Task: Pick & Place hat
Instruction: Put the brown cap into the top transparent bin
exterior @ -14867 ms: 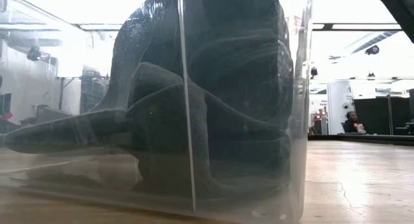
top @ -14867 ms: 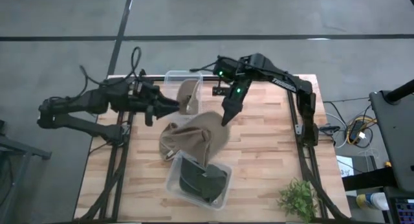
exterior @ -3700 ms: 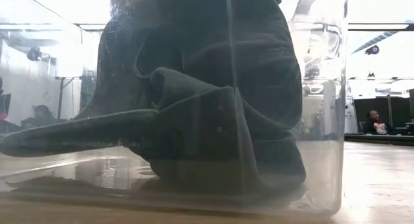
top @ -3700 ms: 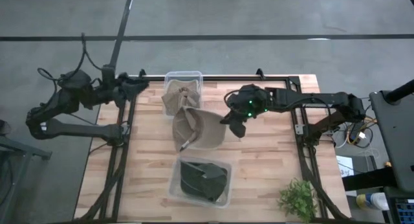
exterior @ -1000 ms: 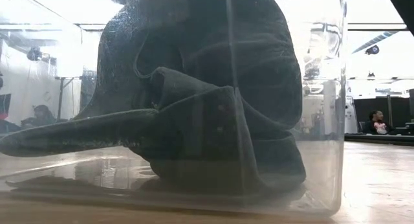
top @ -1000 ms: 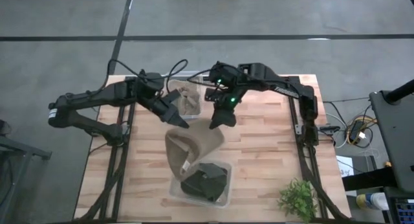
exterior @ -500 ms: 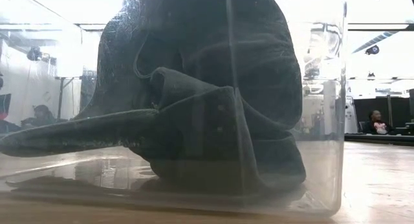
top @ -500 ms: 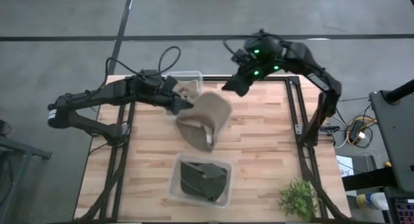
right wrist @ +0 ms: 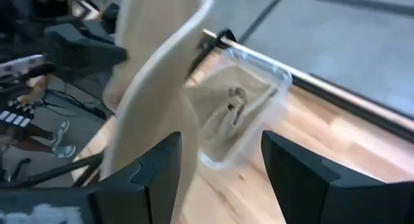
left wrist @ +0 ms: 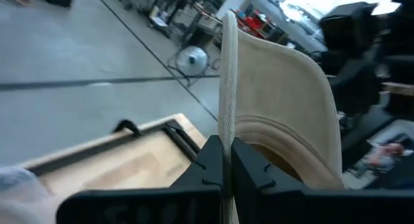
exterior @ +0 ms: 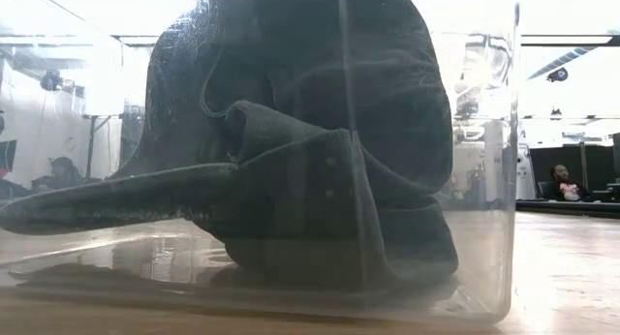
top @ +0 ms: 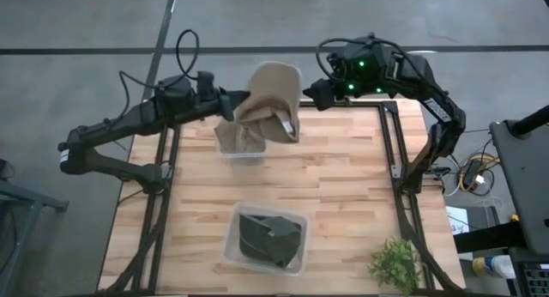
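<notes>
Tan hat (top: 270, 100) held aloft at top centre of the high view, above the far table (top: 343, 185) edge and just right of the clear far bin (top: 240, 142), which already carries another tan hat (top: 233, 139). Left gripper (top: 230, 102) clamped on the hat: in the left wrist view, fingers (left wrist: 208, 166) pinched together on the thin edge of the fabric (left wrist: 226, 88), brim spreading off to one side. Right gripper (top: 310, 93) just right of the hat, at the same height; fingers (right wrist: 162, 172) apart in the right wrist view, hat (right wrist: 155, 75) close ahead of them, not gripped. Looks like a one-arm carry by the left. Hat's long axis roughly top-to-bottom in the high view, brim pointing toward frame top. Key relation: far bin sits below and slightly left of the hat, nearer the left arm, so probable drop is a short move toward frame left and down. Near bin (top: 266, 237) at bottom centre with dark hat (exterior: 291, 151) inside, filling the low view. Risk: brim catching the bin rim on descent.
</notes>
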Available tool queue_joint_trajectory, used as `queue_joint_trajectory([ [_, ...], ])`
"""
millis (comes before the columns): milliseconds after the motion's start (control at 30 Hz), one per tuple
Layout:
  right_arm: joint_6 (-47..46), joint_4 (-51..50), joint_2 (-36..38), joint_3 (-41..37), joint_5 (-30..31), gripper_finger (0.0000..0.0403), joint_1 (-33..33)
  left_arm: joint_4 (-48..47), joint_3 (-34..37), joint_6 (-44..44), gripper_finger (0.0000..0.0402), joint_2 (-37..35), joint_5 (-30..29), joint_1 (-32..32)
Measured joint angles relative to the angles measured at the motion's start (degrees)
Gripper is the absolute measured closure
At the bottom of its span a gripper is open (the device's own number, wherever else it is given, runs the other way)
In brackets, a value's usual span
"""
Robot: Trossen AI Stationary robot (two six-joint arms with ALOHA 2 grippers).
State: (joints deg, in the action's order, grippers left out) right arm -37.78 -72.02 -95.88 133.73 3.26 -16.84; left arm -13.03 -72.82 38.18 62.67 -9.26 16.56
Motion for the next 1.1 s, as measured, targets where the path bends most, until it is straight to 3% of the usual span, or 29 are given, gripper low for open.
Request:
queue_joint_trajectory([
  [567,1.62,15.0,-1.87,0.0,1.65,0.0197,1.24,-0.38,0.0,-2.1,0.0395,-0.93,-2.19,3.36],
  [733,1.48,15.19,-3.51,0.0,1.49,0.0202,1.13,-0.18,0.0,-2.41,0.0395,-0.96,-2.23,3.37],
  [933,2.23,15.25,-4.5,-0.13,1.45,0.024,0.91,-0.18,0.0,-3.59,0.0395,-1.72,-1.97,3.36],
  [1100,4.05,15.12,-4.5,-0.13,1.56,0.0313,0.89,-0.34,0.0,-4.73,0.0395,-2.06,-2.21,3.38],
])
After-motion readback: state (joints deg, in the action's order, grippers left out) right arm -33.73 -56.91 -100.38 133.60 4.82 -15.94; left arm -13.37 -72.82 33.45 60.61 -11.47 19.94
